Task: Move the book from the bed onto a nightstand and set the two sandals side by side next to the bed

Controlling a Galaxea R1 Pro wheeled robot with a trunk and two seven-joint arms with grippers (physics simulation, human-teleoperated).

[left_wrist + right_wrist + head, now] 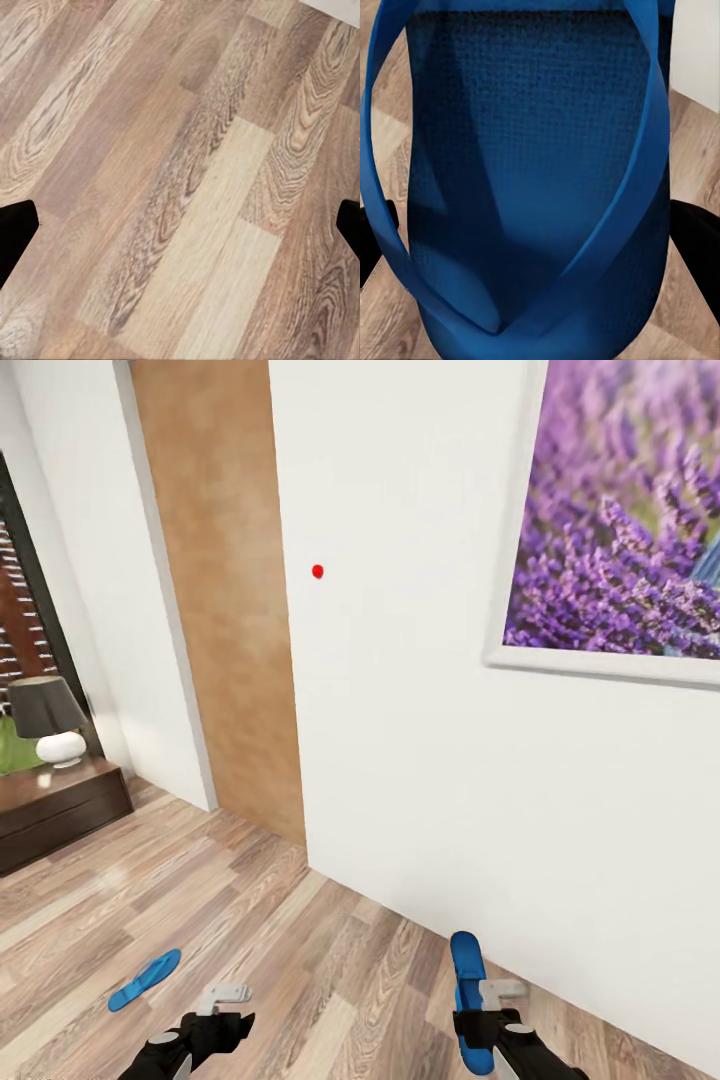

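Blue strap and sole crowd the right wrist view, where one sandal [536, 187] sits between the dark fingers [694, 251] of the right gripper [478, 1015], closed on it and holding it clear of the wood-plank floor [300, 960], close to the white wall [420, 760]. The left gripper [222, 1000] hangs with its fingers [15, 232] spread wide and nothing between them, only floorboards beneath. The other sandal [145, 979] lies flat on the floor just ahead of the left arm and off to its outer side. Further out stand a brown door [220, 610], a framed lavender picture [620, 520], and a dark wooden nightstand [55, 810] with a lamp [48, 720] by the window. My reading is that the sandal-gathering step is half done: the next move calls for lowering the left arm onto the lying sandal, then carrying both toward the bed, which these pictures do not locate
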